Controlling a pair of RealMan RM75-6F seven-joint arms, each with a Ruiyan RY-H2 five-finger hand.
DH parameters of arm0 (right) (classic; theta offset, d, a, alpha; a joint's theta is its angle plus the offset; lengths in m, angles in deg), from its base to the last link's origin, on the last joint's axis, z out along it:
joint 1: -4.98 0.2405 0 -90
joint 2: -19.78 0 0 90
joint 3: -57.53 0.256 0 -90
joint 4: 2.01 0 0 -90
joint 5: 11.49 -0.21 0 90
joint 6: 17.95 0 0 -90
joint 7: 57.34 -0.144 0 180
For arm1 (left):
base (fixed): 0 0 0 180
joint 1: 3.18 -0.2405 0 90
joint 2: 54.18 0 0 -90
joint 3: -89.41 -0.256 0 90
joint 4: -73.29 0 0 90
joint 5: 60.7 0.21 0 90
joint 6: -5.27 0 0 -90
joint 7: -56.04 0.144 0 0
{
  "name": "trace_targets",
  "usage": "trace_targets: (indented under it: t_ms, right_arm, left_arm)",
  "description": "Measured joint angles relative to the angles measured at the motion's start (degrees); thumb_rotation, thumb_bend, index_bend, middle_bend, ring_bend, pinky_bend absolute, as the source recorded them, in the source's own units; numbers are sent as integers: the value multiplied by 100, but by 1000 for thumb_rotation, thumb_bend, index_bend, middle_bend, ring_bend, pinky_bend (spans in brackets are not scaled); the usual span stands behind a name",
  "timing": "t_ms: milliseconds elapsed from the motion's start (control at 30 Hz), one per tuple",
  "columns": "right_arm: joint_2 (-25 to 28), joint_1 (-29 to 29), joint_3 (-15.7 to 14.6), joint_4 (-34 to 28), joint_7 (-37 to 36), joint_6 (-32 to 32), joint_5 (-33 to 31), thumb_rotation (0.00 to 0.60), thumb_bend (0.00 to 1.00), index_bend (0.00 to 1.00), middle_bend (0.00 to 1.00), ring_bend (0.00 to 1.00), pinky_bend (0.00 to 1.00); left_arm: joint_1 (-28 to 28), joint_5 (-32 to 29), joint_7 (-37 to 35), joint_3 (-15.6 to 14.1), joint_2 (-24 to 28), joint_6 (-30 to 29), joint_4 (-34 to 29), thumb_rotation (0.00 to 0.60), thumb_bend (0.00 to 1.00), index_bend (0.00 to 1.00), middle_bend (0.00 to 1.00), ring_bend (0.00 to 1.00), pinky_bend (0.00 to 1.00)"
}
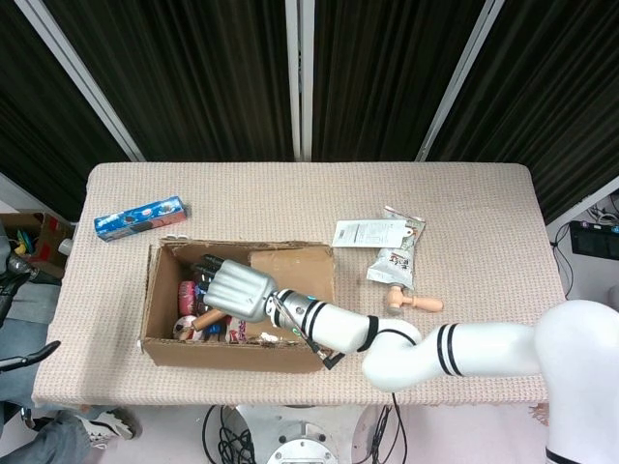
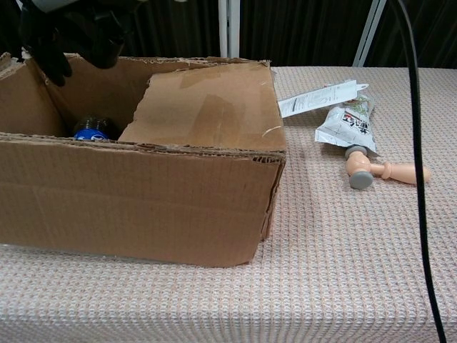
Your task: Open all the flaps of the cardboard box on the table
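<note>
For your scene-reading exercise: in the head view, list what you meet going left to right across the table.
blue biscuit pack → cardboard box, with the right hand over its open part → white leaflet → wooden-handled tool

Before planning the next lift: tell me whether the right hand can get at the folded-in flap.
Probably yes. The right hand hovers over the cardboard box, beside the flap's free edge, with nothing visibly between them.
</note>
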Motion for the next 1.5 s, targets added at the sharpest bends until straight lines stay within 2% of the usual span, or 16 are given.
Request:
trace_targets:
  t_ms: [167,400,733,867,1167,1500]
  right_arm:
    - [-213,332,-423,129,415,358,-582,600,1000,384,282,0,0]
    - [-393,535,-668,302,472,397,-914,600,1000,390,299,0,0]
    - [-358,883,-1059,230,679,391,-1432,600,1000,633,440,0,0]
    - [-253,920,-1105,104,696,515,-1475,600,1000,692,473,0,0]
    - [248,844,-1047,-399,537,734,-1385,600,1000,708,489,5,0]
    - [1398,410,-893,-1398,172,1000,-736,600,1000,683,478,5,0]
  left_arm:
    - [-17,22,57,23,4,-5,6,162,35,72,116,105,216]
    - [-29,9,-11,30,65,64,-39,164,29,72,142,105,215]
    - [-7,19,-42,34,93,184,-39,161,29,72,143,104,215]
    - [-8,15,-63,39,84,202,-23,161,29,72,143,105,215]
    - [21,38,-66,60,120,246,-93,161,29,72,143,105,215]
    - [162,25,1,103,132,464,-221,161,29,72,143,105,216]
